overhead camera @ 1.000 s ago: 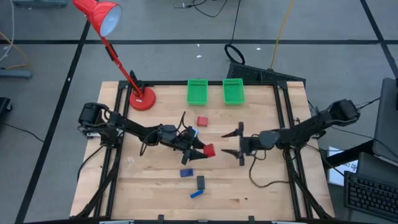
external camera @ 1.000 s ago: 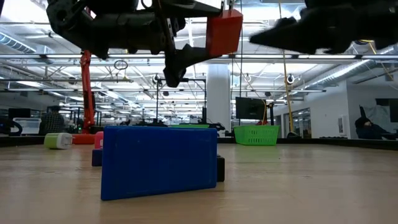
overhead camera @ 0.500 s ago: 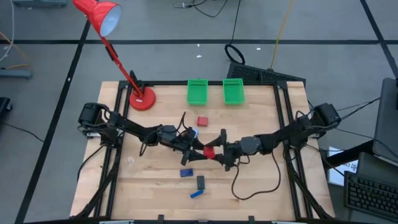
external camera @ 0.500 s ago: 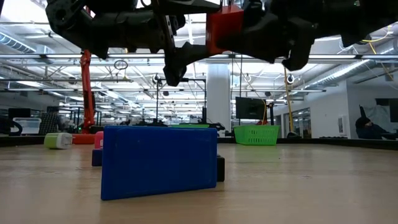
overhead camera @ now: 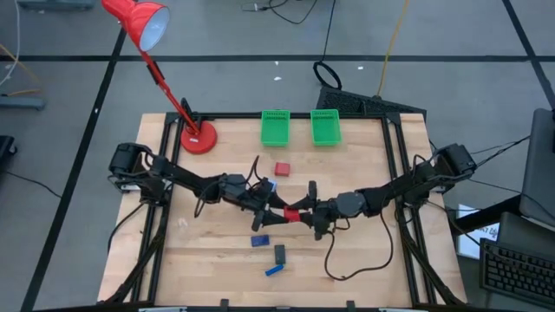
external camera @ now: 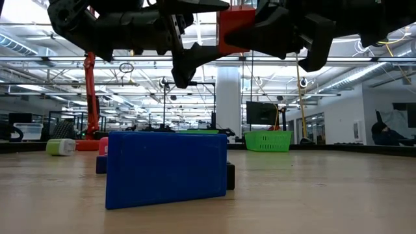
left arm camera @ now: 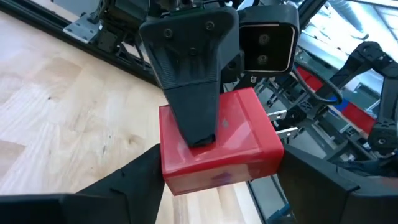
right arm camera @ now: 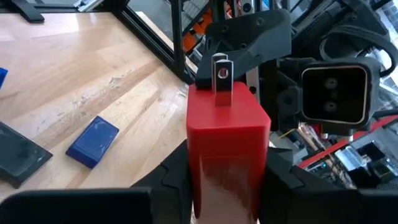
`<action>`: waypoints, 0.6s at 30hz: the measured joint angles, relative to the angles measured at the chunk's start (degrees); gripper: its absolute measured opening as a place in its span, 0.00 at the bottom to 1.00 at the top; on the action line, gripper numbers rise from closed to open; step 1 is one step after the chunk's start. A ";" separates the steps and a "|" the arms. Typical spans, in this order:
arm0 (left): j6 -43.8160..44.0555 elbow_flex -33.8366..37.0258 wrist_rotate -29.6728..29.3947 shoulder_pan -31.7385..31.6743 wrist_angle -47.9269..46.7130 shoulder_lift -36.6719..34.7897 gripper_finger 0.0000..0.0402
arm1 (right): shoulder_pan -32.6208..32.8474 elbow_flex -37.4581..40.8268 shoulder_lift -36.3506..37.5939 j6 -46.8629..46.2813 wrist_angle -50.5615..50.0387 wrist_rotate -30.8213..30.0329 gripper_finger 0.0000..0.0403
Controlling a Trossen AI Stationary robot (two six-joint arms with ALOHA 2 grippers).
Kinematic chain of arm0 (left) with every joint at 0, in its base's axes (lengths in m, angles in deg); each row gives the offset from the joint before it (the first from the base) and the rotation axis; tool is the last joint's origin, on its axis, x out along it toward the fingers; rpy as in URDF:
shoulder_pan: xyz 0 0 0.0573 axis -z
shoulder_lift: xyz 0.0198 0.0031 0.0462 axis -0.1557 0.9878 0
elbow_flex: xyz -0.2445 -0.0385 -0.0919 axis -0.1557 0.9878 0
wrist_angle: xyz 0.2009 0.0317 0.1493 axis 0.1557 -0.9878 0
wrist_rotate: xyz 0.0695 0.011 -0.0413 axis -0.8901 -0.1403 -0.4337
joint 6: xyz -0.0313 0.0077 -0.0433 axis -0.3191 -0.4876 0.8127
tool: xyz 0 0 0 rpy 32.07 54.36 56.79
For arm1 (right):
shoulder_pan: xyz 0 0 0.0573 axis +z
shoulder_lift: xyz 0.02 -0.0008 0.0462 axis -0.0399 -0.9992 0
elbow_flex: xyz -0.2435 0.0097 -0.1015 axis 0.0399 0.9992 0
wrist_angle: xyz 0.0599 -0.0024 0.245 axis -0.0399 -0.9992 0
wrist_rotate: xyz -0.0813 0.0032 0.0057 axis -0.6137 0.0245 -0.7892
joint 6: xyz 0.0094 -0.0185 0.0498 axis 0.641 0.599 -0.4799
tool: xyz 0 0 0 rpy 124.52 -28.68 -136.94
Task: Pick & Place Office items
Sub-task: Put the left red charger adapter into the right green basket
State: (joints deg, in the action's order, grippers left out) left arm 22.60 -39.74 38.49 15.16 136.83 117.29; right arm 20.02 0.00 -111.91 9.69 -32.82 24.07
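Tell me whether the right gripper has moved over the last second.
Yes. The right gripper moved left across the table, away from the right table rail, to the red block held by the left gripper.

A pale wooden desk (overhead camera: 364,260) stands on grey floor (overhead camera: 69,87) marked with dark tape lines. Behind it, the low view shows an open hall, a white column (external camera: 229,97) and ceiling light strips.
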 joint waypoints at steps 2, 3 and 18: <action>0.49 0.00 2.40 -1.34 -0.22 -0.28 0.68 | 0.02 0.00 0.40 -1.55 -0.32 -1.91 0.26; 1.33 -0.01 4.10 -2.27 0.04 -0.30 0.69 | 0.01 -0.04 0.99 -2.69 -1.33 -2.56 0.26; -4.84 0.29 20.33 -14.49 -10.28 -9.97 0.89 | -0.85 1.51 16.23 -22.77 -19.70 -3.15 0.26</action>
State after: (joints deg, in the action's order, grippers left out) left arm 17.76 -39.44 58.82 0.67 126.55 107.32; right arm 19.17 1.51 -95.68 -13.08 -52.52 20.92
